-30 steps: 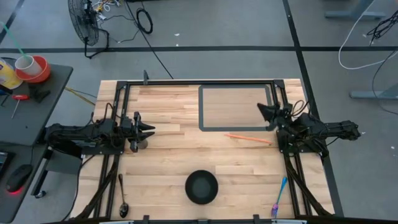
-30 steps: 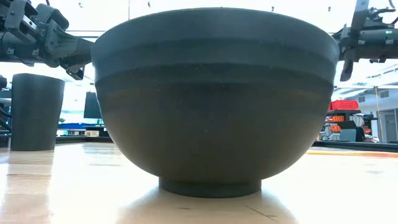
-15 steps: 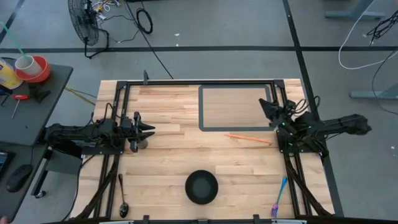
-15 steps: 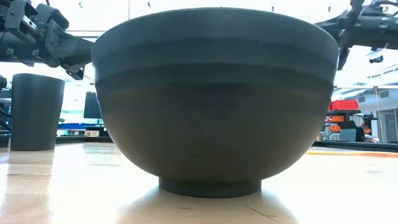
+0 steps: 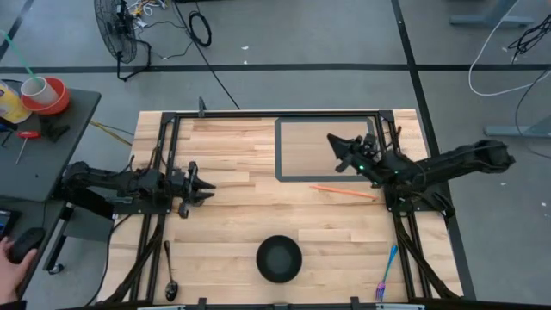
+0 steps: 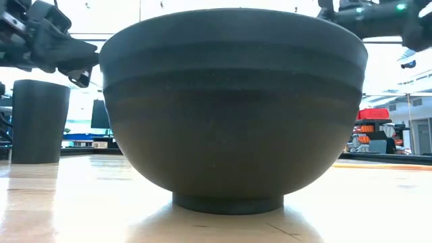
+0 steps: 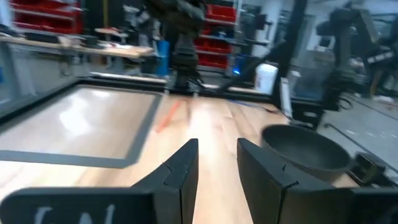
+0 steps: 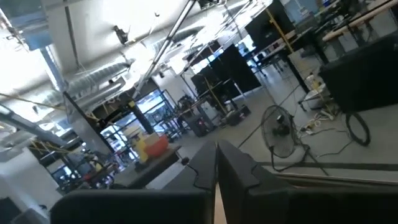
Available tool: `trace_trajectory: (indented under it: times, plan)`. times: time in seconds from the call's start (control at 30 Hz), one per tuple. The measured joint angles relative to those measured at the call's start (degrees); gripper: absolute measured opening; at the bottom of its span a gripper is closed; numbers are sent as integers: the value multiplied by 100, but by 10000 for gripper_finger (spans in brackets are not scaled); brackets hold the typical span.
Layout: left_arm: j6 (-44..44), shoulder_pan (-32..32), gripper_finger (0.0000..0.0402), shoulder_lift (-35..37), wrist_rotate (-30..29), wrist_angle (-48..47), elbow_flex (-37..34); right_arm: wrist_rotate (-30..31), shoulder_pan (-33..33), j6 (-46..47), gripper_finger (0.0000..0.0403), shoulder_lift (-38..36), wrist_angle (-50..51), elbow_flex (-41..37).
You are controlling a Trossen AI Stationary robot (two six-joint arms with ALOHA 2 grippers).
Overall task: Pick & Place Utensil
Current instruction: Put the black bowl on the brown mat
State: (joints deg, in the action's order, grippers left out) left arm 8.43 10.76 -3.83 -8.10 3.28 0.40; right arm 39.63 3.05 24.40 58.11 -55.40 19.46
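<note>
Three utensils lie flat on the wooden table: a thin orange stick [image 5: 344,191] just near of the grey-rimmed tray [image 5: 281,148], a black spoon [image 5: 170,271] at the near left, and a blue and purple fork [image 5: 386,272] at the near right. The black bowl [image 5: 280,258] stands on its foot at the near middle and fills the low view [image 6: 233,108]. My right gripper [image 5: 331,139] hangs shut over the tray, its fingers meeting in its wrist view [image 8: 216,163]. My left gripper [image 5: 207,184] waits open at the table's left [image 7: 217,165].
A dark cup [image 6: 40,121] stands at the table's left, close under my left arm. Black frame rails [image 5: 258,114] run along the far edge and down both sides. Bare wood lies between the bowl and the tray. A person's hand [image 5: 10,257] shows beyond the table's left.
My right arm has stretched out from the table's right side toward the left and far edge, coming over the tray, and has stayed shut. In the low view it has risen toward the picture's top. Nothing on the table has moved.
</note>
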Motion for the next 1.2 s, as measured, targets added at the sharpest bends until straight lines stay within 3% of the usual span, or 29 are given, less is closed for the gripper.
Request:
trace_trajectory:
  times: [0.43, 0.53, 0.77, 1.0, 1.2]
  plan:
    - [-2, 151, 115, -29, 81, -14, 0, -1512, 42, -1034, 18, 2459, 162, 2598]
    - [-2, 149, 115, -29, 83, -14, 2, -1796, 168, -1033, 18, 2902, 902, 3306]
    - [0, 149, 115, -29, 83, -14, 0, -1825, 551, -799, 18, 3682, 3117, 4852]
    - [-1, 149, 115, -29, 83, -14, 0, -1791, 898, 311, 17, 4019, 4844, 5984]
    - [-2, 147, 115, -29, 85, -12, 0, -1380, 1275, 1280, 5, 4015, 6304, 6610]
